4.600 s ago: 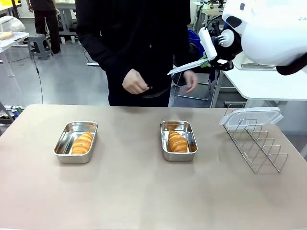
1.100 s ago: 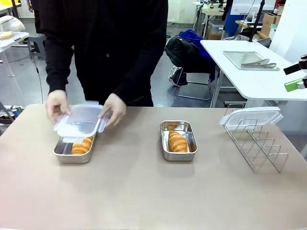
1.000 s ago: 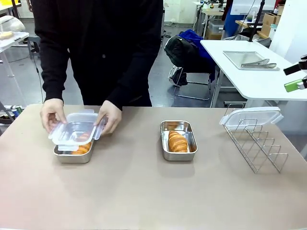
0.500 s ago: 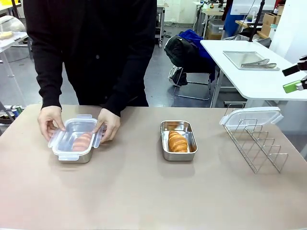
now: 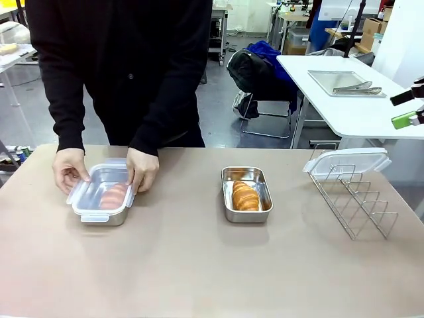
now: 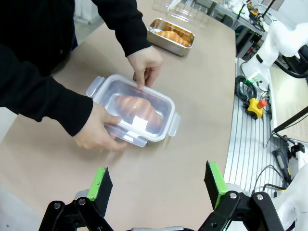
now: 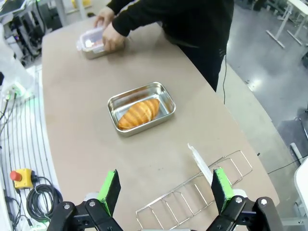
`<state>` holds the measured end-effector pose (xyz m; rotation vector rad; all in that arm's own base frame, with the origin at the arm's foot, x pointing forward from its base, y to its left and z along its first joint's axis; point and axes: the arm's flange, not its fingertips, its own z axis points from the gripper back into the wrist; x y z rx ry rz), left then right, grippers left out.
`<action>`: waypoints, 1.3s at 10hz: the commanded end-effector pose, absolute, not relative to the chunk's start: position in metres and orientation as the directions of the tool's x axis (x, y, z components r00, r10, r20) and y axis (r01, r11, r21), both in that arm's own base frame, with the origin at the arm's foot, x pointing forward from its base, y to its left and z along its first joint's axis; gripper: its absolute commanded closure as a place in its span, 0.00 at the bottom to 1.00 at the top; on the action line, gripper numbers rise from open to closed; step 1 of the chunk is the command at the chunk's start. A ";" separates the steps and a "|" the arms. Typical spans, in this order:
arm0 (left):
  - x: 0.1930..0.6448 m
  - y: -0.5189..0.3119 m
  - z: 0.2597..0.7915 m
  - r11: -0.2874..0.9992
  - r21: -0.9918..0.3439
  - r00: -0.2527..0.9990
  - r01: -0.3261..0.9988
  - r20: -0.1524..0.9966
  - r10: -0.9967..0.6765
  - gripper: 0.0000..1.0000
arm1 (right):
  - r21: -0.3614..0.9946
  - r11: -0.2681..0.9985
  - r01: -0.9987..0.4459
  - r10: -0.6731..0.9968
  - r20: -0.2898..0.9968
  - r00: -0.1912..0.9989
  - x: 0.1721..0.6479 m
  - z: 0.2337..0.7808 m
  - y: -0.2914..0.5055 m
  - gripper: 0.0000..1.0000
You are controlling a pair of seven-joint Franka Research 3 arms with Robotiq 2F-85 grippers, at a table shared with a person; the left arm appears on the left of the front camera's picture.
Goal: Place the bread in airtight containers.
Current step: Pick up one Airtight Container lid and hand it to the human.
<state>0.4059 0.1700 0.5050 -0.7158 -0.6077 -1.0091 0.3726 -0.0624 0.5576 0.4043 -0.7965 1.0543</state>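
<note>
On the left, a steel tin [image 5: 103, 202] holds a croissant [image 5: 112, 195] under a clear lid, and a person's hands [image 5: 142, 169] press on both ends of it. The second tin [image 5: 246, 194] stands uncovered mid-table with its croissant [image 5: 245, 197] inside. My right gripper [image 5: 405, 108] hangs open and empty at the far right edge, well above the table. In the left wrist view my left gripper [image 6: 158, 180] is open short of the lidded tin [image 6: 137, 110]. From the right wrist, the right gripper [image 7: 165, 185] is open, high up and short of the uncovered tin [image 7: 142, 108].
A wire rack [image 5: 352, 199] stands at the table's right, with a second clear lid [image 5: 348, 161] resting on its top end. The person stands at the far left side. A white side table [image 5: 344, 99] with a flat steel tray is behind on the right.
The person lowered the clear lid onto the left tin and now presses it down. My right gripper, which earlier held a lid out, has drawn back to the right.
</note>
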 end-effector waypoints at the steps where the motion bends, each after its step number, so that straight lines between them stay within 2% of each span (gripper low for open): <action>1: 0.404 0.168 0.507 0.339 -0.244 0.400 0.909 0.742 -0.538 0.00 | -0.159 0.381 -0.911 0.757 0.619 0.209 0.383 0.560 -0.044 0.00; 4: 0.404 0.168 0.507 0.339 -0.244 0.400 0.909 0.742 -0.538 0.00 | -0.402 0.133 -0.906 0.972 0.230 0.040 0.408 0.552 0.004 0.00; 5: 0.404 0.168 0.507 0.339 -0.244 0.400 0.909 0.742 -0.538 0.00 | -0.426 0.051 -0.903 0.990 0.144 -0.012 0.412 0.545 0.015 0.00; 6: 0.404 0.168 0.507 0.339 -0.244 0.400 0.909 0.742 -0.538 0.00 | -0.449 0.028 -0.893 0.998 0.066 -0.002 0.416 0.538 0.022 0.00; 8: 0.404 0.168 0.507 0.339 -0.244 0.400 0.909 0.742 -0.538 0.00 | -0.443 -0.007 -0.896 1.000 -0.026 0.005 0.424 0.521 0.029 0.00; 13: 0.404 0.168 0.507 0.339 -0.244 0.400 0.909 0.742 -0.538 0.00 | -0.347 -0.034 -0.937 0.999 -0.045 -0.019 0.450 0.469 0.021 0.00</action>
